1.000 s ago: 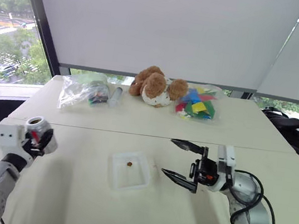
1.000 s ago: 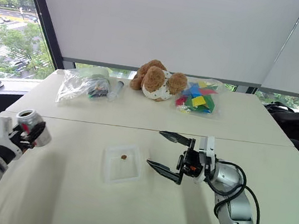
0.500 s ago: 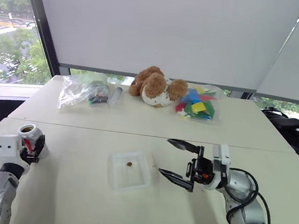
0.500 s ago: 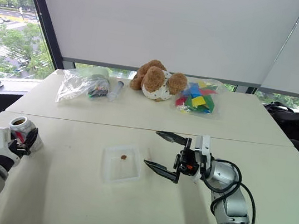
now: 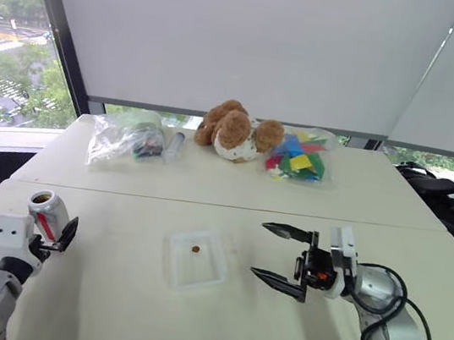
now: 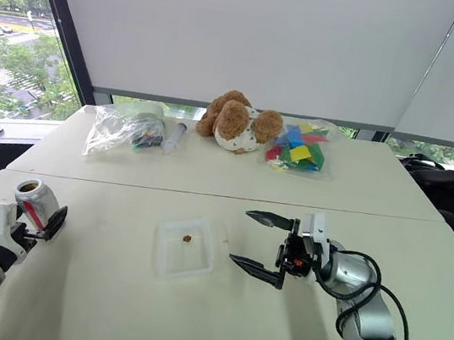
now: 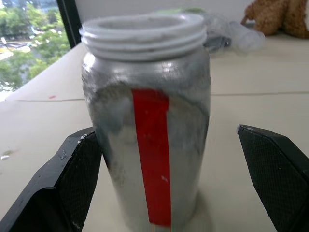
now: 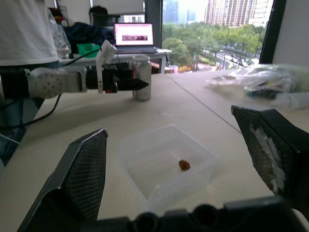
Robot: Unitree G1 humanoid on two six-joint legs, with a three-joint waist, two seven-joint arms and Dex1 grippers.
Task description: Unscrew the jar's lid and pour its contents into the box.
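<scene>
Pale tabletop (image 5: 104, 306) runs below a white blind and a window onto trees. On it, near the robot's left edge, the jar (image 5: 48, 212) stands upright, its long axis vertical and its open threaded mouth facing up with no cap on it; the left wrist view shows the red stripe running down its silver side and its base resting on the table. The left gripper (image 5: 53, 235) has its two fingers spread wide, one on either side of the jar, gripping nothing; in the wrist view there is clear space between the jar and the far finger, while the near finger is just beside the jar wall, and contact there cannot be judged.

Toward the middle of the table lies the box (image 5: 195, 258), well apart from the jar, with one small brown bit (image 5: 195, 249) in it. The right gripper (image 5: 283, 255) hovers just beside the box on the robot's right, pointing toward it, jaws fully apart and empty. Its wrist view looks over the box to the jar and the left gripper, with a laptop (image 8: 131, 36) and a person's white top behind.

At the far edge sit a plastic bag (image 5: 126, 139), a teddy bear (image 5: 235, 130) and a bag of coloured pieces (image 5: 298, 157).
</scene>
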